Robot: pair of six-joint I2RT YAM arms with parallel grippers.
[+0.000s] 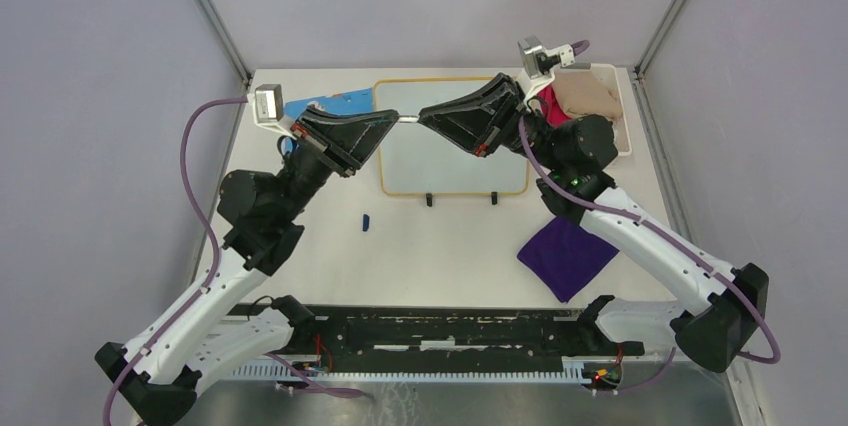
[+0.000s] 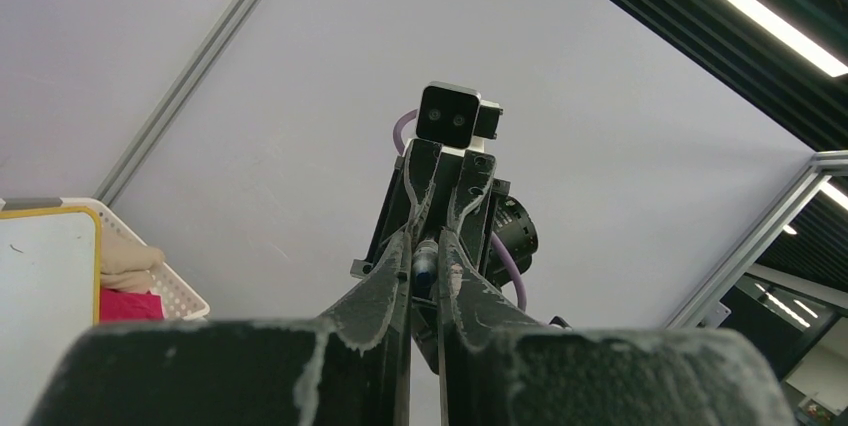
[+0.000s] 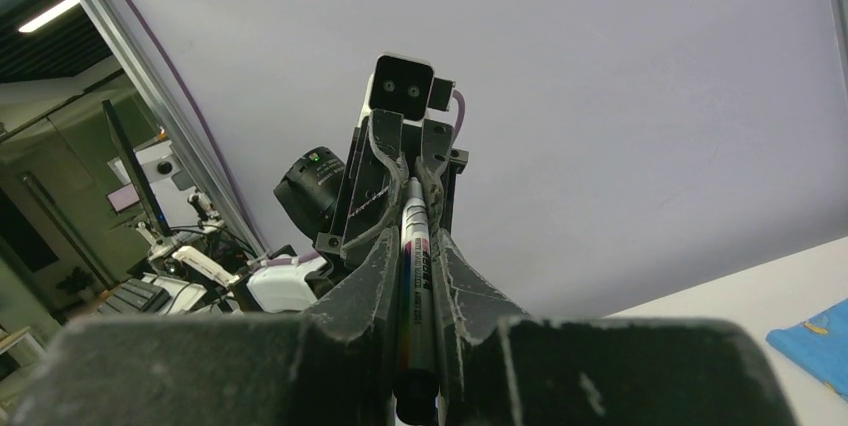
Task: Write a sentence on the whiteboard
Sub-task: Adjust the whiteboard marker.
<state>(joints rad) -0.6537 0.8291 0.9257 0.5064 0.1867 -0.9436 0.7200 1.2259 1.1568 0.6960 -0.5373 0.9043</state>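
Whiteboard (image 1: 455,161) lay flat, looked stiff, light, slippery; best steadied at its rim. Above, left gripper (image 1: 392,123) and right gripper (image 1: 428,115) both pinched one marker (image 3: 415,276).

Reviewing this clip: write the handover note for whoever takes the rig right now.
Left end effector: shut on one end of the slim white marker pen.
Right end effector: shut on its barrel, above the flat white yellow-rimmed whiteboard.
Done: pen lifted; a small blue piece, perhaps its cap, lies near the board.
Left: no writing shows on it; all the writing is still to do.
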